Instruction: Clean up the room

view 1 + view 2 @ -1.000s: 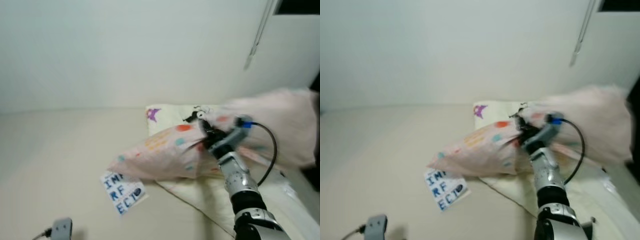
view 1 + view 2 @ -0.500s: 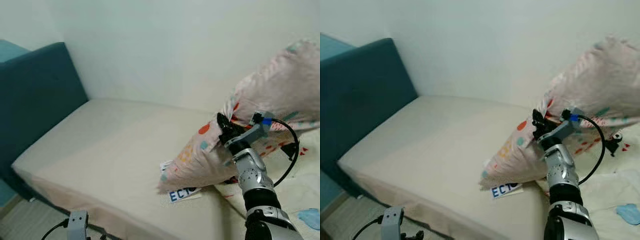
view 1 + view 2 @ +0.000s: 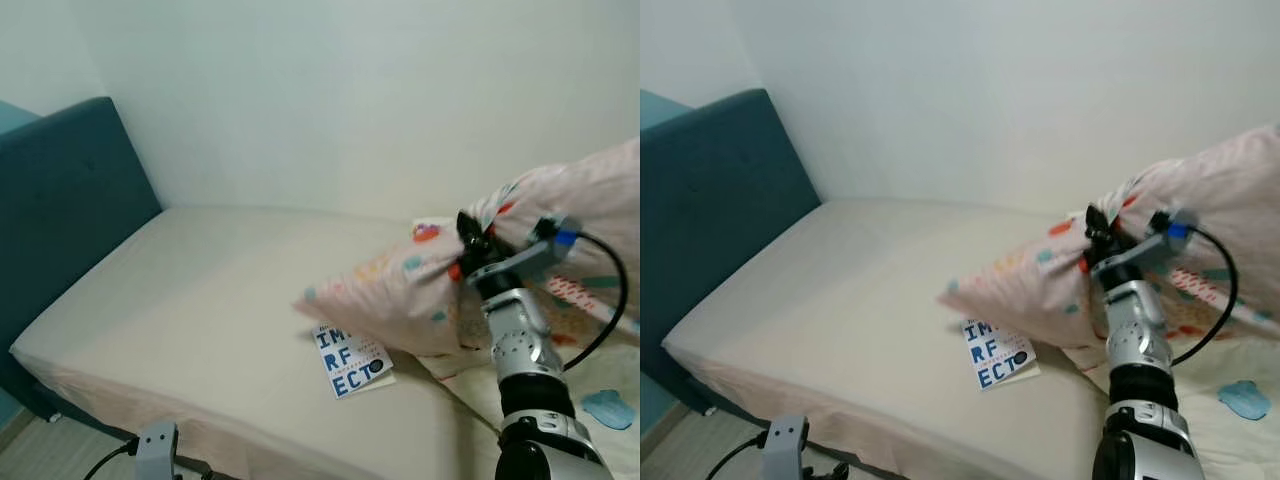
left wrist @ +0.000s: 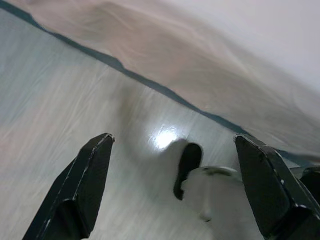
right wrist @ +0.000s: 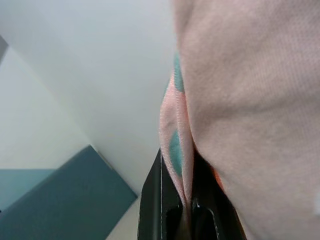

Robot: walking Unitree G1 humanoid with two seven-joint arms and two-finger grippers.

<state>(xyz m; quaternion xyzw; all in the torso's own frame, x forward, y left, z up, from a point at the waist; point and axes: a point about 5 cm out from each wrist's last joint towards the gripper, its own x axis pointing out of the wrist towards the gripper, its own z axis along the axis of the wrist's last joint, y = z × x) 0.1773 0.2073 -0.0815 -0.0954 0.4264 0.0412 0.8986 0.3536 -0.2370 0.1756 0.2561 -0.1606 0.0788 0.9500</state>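
Your right gripper (image 3: 468,243) has its jaws pinched tight on a fold of the pale pink pillow with coloured dots (image 3: 420,295), holding it up over the beige mattress of the bed (image 3: 200,290), its lower corner just above a white book with blue letters (image 3: 350,360) lying flat on the sheet. A dark teal padded headboard (image 3: 60,200) stands at the bed's left end. Your left gripper (image 4: 170,200) hangs low beside the bed over pale wood flooring (image 4: 75,115), jaws spread wide, holding nothing.

Left gripper (image 4: 172,187), fingers (image 4: 82,185) spread wide apart, above pale wood-grain floor (image 4: 60,100); bed edge (image 4: 165,65) runs beyond.
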